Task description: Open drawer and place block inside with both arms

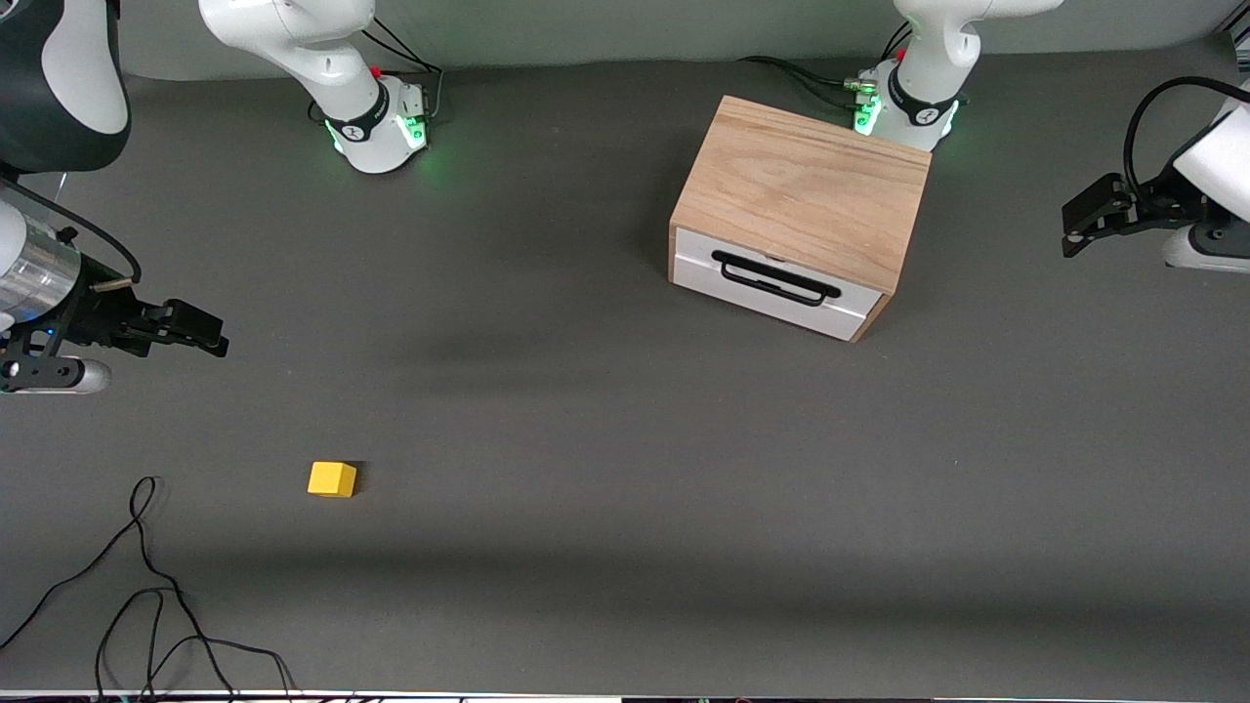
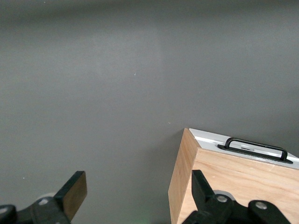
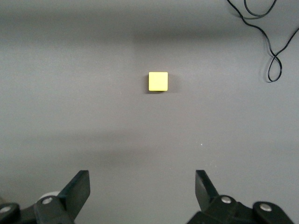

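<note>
We see the wooden box [image 1: 803, 200] standing on the grey table [image 1: 605, 439] near the left arm's base, its drawer [image 1: 776, 283] closed. The block [image 1: 332, 478] lies well apart from the box, nearer the front camera, toward the right arm's end. The left gripper [image 2: 140, 196] hangs spread beside the box; the right gripper [image 3: 140, 193], spread, hovers empty near the block.

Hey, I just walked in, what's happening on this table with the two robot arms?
Nothing is being handled yet. The wooden box sits toward the left arm's end of the table with its drawer shut. The yellow block lies loose on the grey table, nearer the front camera and toward the right arm's end. The left gripper hangs beside the box, the right gripper over bare table; both have open, empty jaws.
</note>
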{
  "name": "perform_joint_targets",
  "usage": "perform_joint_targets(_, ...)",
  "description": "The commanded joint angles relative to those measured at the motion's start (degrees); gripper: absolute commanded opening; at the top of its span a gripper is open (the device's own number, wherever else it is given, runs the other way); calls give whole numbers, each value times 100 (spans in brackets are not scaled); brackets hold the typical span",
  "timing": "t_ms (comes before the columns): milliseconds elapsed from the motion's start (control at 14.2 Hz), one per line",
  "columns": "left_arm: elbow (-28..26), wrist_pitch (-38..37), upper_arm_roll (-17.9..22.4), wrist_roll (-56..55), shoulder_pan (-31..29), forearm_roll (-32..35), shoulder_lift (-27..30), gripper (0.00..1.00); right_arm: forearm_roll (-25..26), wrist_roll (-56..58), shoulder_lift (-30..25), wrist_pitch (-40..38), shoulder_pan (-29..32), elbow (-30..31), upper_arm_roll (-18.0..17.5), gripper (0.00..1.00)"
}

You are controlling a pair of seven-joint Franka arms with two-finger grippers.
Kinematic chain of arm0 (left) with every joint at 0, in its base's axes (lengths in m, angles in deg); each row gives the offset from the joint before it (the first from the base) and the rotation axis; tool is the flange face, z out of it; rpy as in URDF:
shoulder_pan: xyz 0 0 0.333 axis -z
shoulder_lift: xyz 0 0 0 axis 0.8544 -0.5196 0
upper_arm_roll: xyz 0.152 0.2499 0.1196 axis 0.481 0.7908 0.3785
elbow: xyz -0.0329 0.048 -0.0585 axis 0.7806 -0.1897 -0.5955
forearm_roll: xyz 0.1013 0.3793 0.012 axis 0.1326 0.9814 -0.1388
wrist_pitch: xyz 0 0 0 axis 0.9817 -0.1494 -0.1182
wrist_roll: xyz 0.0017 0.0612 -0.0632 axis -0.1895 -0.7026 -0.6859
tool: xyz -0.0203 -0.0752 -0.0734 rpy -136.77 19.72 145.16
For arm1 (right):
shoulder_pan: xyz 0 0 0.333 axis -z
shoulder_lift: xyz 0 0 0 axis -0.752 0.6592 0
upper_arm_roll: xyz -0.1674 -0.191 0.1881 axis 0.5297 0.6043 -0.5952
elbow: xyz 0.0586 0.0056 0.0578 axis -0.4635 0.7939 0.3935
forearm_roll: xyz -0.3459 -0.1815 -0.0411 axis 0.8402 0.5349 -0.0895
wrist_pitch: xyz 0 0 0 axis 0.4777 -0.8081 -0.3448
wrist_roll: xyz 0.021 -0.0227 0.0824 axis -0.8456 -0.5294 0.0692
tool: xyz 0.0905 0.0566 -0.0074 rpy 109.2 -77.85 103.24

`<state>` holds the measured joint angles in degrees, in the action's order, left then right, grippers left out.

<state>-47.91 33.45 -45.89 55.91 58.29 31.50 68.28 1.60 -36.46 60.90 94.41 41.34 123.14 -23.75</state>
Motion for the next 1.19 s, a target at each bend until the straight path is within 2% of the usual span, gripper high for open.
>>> perform_joint_targets(0,-42,25,22,72,23,54,26,100,-87,149,57,-29,48,-110,23,100)
perform_joint_targets(211,-51,60,22,151,32,54,18,100,-78,149,92,-29,48,-110,14,100)
perform_joint_targets(421,-51,-35,22,178,23,-7,-359,100,-60,132,92,-29,13,-101,14,100)
perform_joint_targets(772,-69,-45,22,213,41,107,-510,100,-16,158,232,6,48,-162,14,100)
perform_joint_targets(1123,123,-63,13,213,41,90,-422,100,-8,167,426,365,39,-154,14,100)
